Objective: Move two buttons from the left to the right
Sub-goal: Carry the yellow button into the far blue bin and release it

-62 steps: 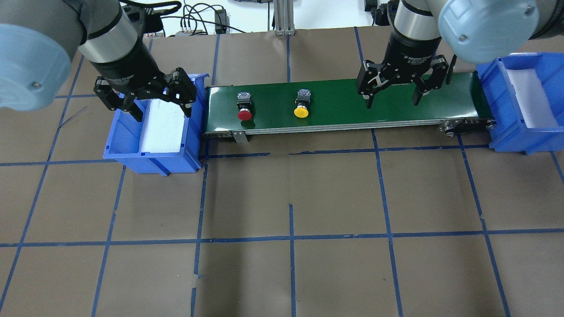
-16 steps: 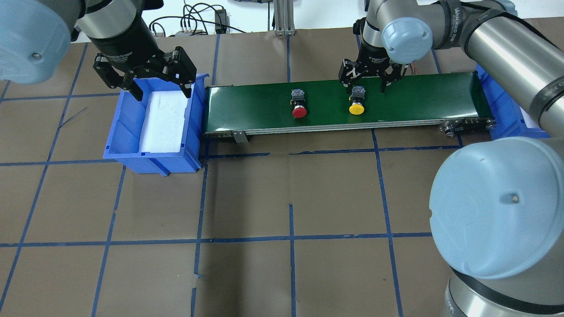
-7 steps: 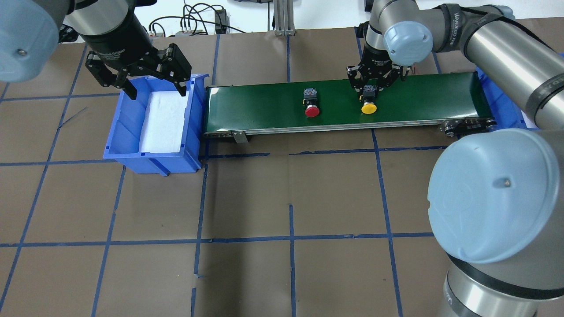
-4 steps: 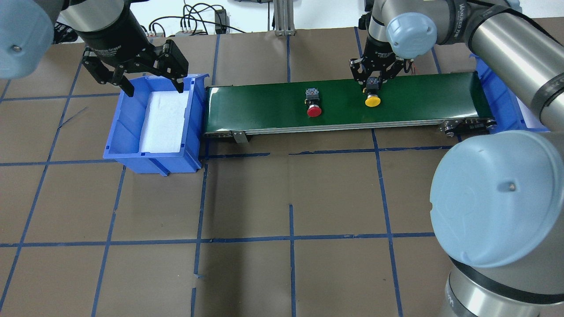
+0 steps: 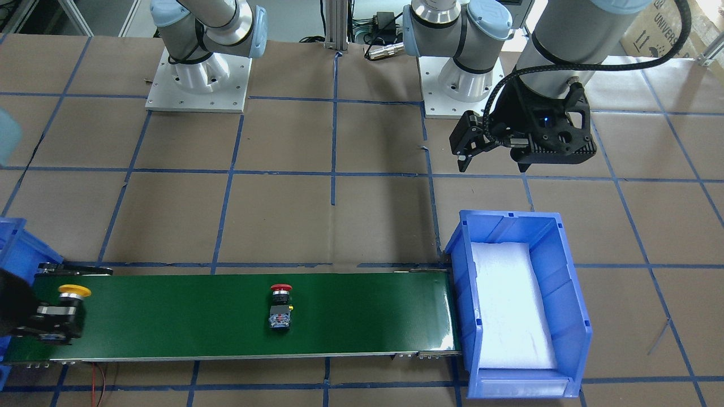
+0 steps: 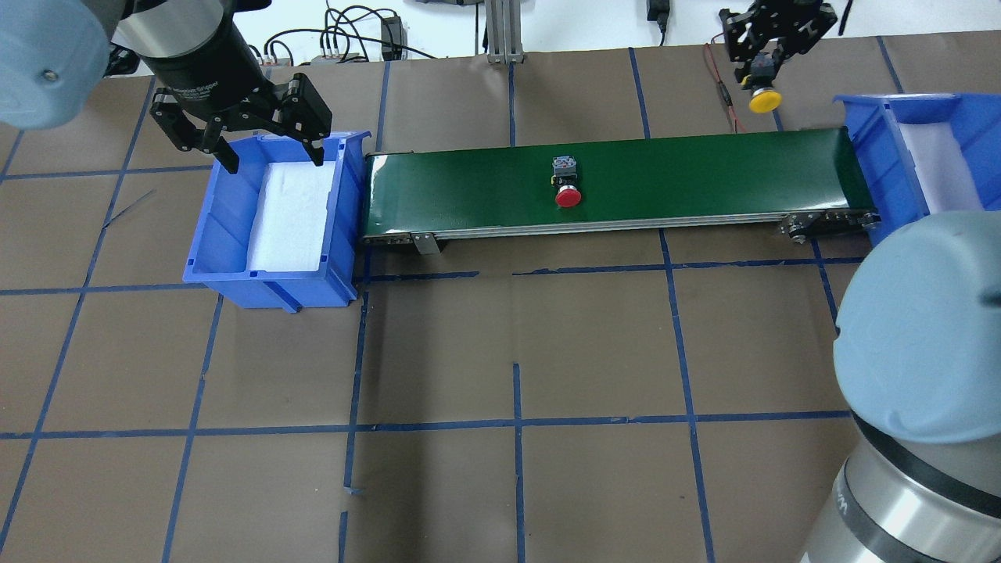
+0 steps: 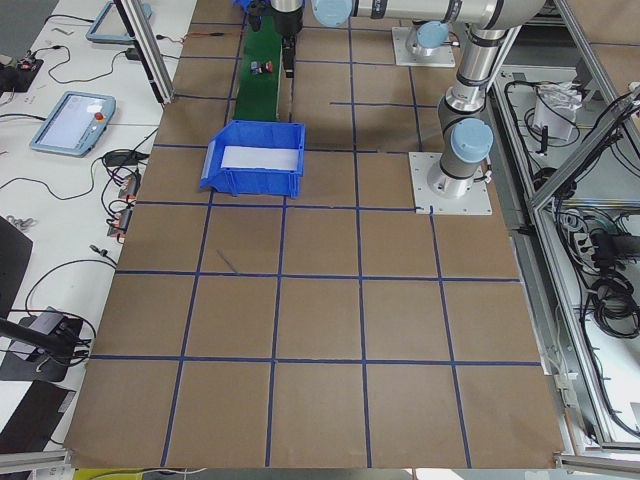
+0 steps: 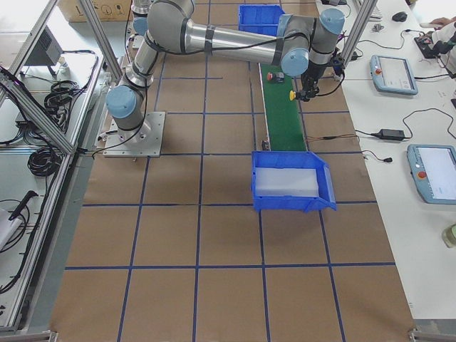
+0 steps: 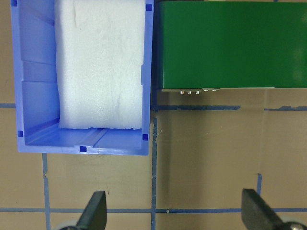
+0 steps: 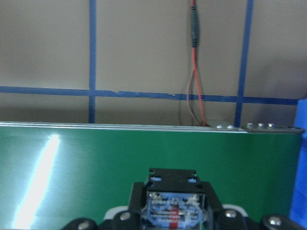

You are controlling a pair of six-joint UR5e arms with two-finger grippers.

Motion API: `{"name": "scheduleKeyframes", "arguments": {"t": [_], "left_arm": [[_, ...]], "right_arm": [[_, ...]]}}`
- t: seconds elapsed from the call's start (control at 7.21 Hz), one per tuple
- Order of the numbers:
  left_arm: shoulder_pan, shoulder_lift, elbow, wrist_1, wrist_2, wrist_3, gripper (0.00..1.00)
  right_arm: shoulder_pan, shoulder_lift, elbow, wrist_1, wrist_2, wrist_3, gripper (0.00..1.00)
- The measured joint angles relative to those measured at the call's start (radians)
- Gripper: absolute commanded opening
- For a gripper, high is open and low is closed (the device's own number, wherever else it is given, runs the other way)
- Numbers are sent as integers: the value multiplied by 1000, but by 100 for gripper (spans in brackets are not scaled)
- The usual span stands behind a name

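Overhead exterior: the yellow button [image 6: 765,98] is gripped by its contact block in the clenched right gripper [image 6: 760,69], raised off the green belt [image 6: 469,188] near its right end; the red button [image 6: 567,186] lies mid-belt; the left gripper [image 6: 274,160] is spread wide and empty over the left bin [image 6: 215,234]. The right bin [image 6: 876,152] wall should be cleared with height, since the cap hangs low; release is best made low over the foam, lest the button bounce.
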Motion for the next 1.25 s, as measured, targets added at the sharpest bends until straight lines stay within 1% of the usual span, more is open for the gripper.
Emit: {"name": "scheduleKeyframes", "arguments": {"t": [0.28,0.42,0.69,0.83,1.11,1.25], "left_arm": [[1,2,1,-2,2,-2,100],[3,7,3,-1,3,-2,100],[30,16,3,-3,3,-1,100],[49,15,3,-7,1,1,100],[62,9,0,-6,3,-3,100],[63,7,0,-3,1,-4,100]], "right_arm": [[-148,7,-26,19,-1,-173,15],[-216,22,-28,7,-1,-260,15],[-316,88,-29,-44,0,-388,15],[-348,119,-28,-56,3,-417,15],[-369,164,-25,-64,0,-430,27],[-372,190,-27,-81,-5,-430,38]]}}
